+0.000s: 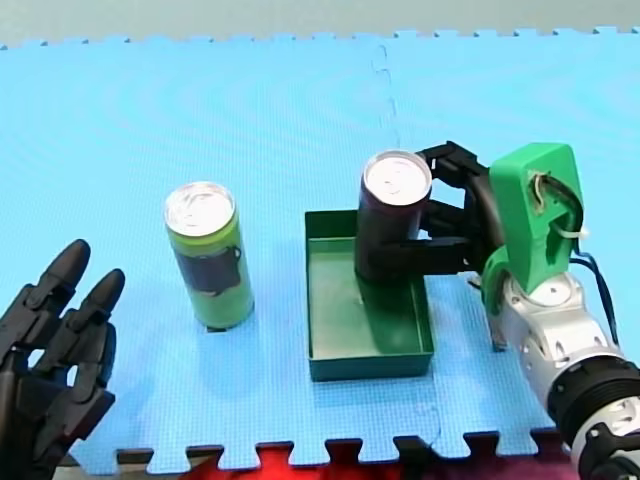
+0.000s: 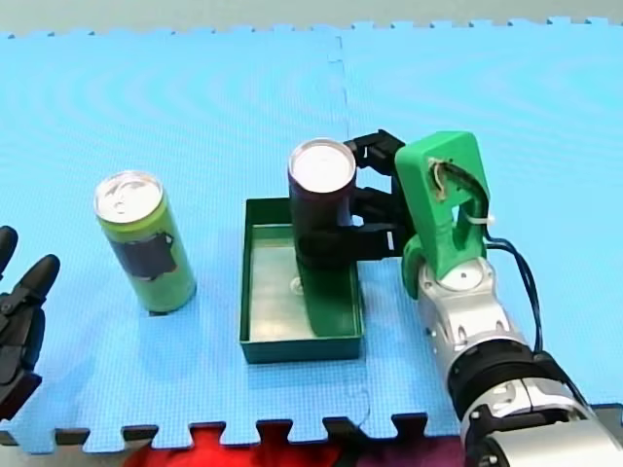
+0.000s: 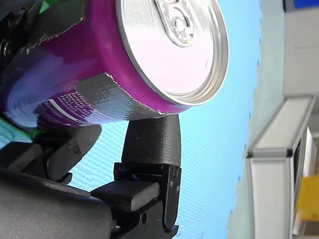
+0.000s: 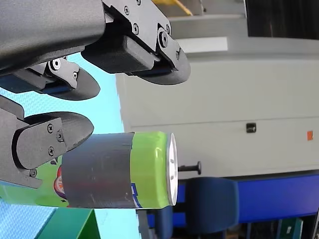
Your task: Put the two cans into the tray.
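Okay, my right hand (image 1: 455, 215) is gripping the tall purple aluminium can (image 1: 385, 220) upright in the green rectangular tray (image 1: 370, 325). One left: the green aluminium can (image 1: 208, 255) is standing outside, leftward, my empty left hand (image 1: 55, 350) hovering at the near-left corner.

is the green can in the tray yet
No, the green can stands on the blue mat beside the tray, outside its walls.

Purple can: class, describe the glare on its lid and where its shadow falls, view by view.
First head view: the purple can, gripped by the right hand at the tray, has a glare-whitened lid, and its dark shadow runs across the tray floor toward the near wall. First wrist view: the lid shows a broad bright sheen. The left hand, near-left, holds nothing.
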